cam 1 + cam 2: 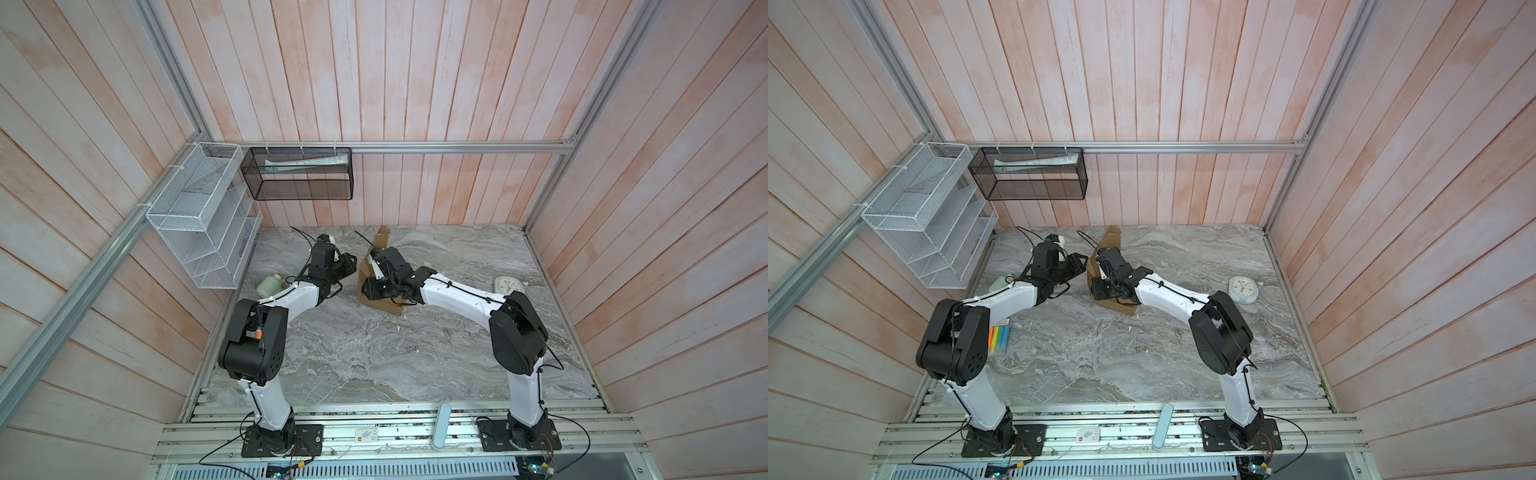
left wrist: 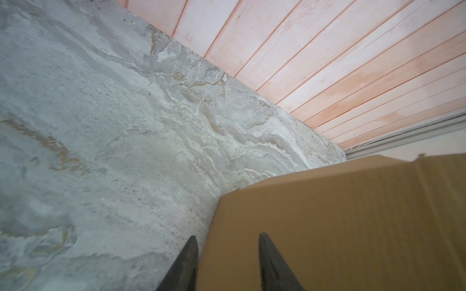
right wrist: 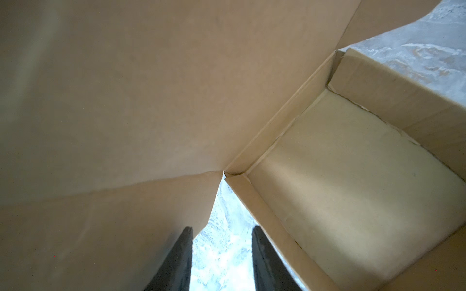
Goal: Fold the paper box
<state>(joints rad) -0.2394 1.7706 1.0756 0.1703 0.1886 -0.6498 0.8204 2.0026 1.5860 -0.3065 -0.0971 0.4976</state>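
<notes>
Right wrist view looks into the paper box: a shallow base with its walls raised and the lid panel leaning over it, likely kept up so the side flaps can be tucked. It sits toward the back middle of the marble table. The right gripper hangs at the base's corner, jaws spread and empty. The left gripper, also spread, faces the outer wall, probably to brace it

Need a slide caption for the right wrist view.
Open right end effector at the corner of the half-folded paper box: tray walls up, lid panel raised, marble table beneath.
</notes>
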